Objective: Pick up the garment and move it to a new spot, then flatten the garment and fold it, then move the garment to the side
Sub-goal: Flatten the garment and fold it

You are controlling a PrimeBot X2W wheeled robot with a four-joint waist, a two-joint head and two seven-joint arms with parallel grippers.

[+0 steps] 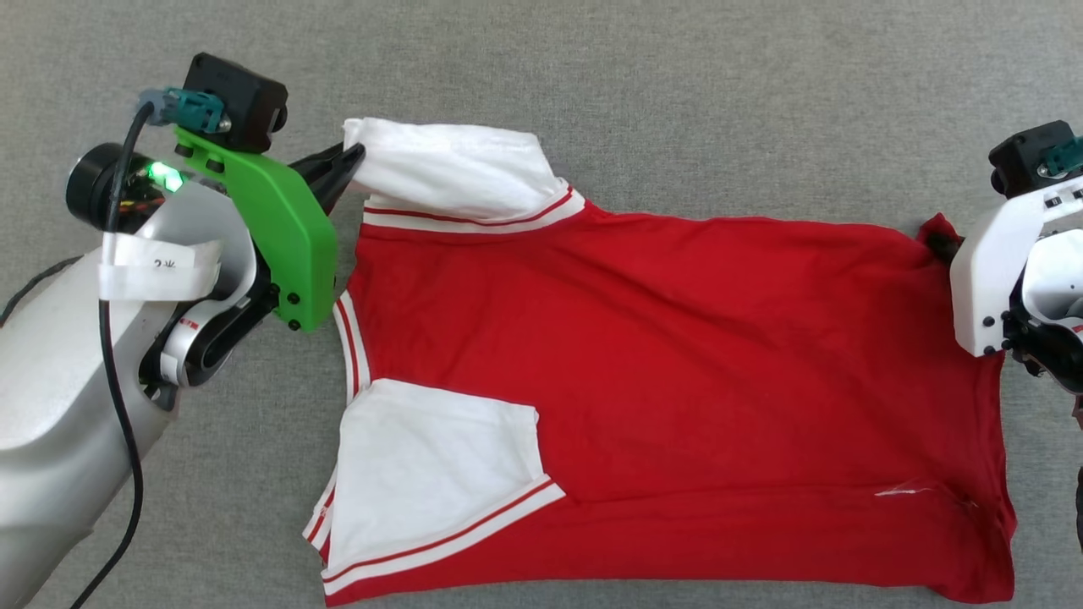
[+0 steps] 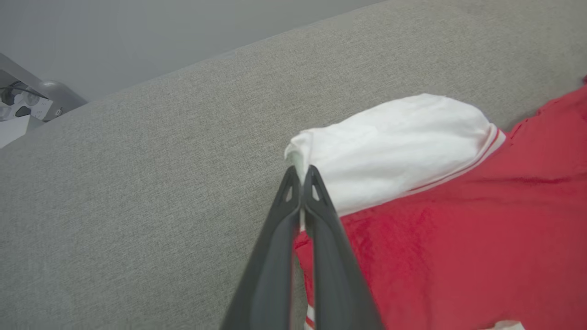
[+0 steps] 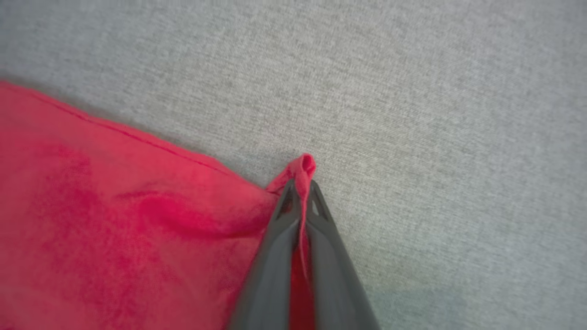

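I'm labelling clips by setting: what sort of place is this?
Probably a lab folding bench: grey woven-fabric surface, red jersey T-shirt with white sleeves spread on it, plain grey wall behind.

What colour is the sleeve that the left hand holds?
The sleeve is white, with red-and-white striped trim; best seen in the left wrist view.

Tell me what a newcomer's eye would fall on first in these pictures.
The red shirt stands out first, spread wide on the gray surface in the middle of the head view. Next, the left gripper is shut on the far white sleeve at the shirt's left end. The right gripper is shut on a red hem corner at its right end.
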